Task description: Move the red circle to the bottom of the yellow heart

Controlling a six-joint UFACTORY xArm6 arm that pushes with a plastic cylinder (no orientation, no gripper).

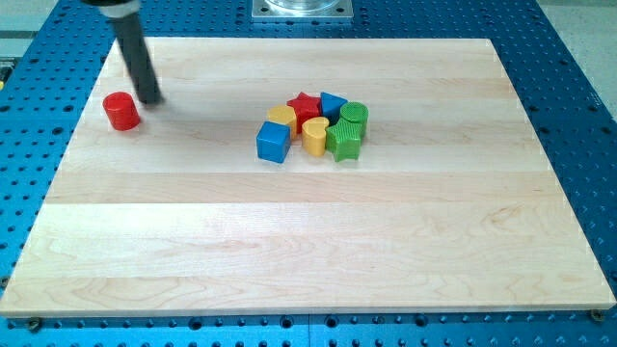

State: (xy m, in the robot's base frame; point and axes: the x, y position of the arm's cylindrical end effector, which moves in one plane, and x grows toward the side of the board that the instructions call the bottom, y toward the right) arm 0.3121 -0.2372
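Note:
The red circle (121, 111) is a short red cylinder near the board's left edge, toward the view's top. My tip (151, 100) stands just to its right and a little above, close to it but with a small gap. The yellow heart (315, 134) sits in a tight cluster of blocks near the board's middle top, far to the right of the red circle. The space right below the yellow heart is bare wood.
The cluster also holds a blue cube (274, 142), a yellow block (281, 117), a red star (306, 105), a blue block (332, 103), a green cylinder (354, 115) and a green star-like block (344, 140). The wooden board (308, 251) lies on a blue perforated table.

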